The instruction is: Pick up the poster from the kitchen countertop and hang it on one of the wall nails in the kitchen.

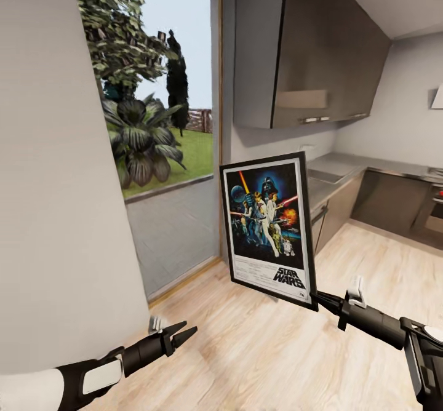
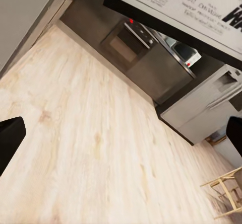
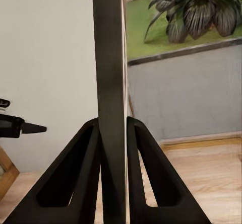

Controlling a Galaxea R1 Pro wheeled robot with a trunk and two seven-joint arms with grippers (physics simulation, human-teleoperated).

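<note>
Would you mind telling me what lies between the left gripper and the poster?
Nothing: in the head view, just bare wooden floor separates the left gripper from the poster.

Poster point(image 1: 267, 227) is in my right gripper point(image 1: 321, 301), pinched at its lower right corner, up in the air over the floor, upright with a slight tilt. Black frame, white border, dark blue artwork with figures, "STAR WARS" title at the bottom. Right wrist view sees it edge-on between my closed fingers point(image 3: 146, 183). Kitchen countertop point(image 1: 335, 174) sits behind it, light grey steel over darker grey-brown cabinet fronts.
</note>
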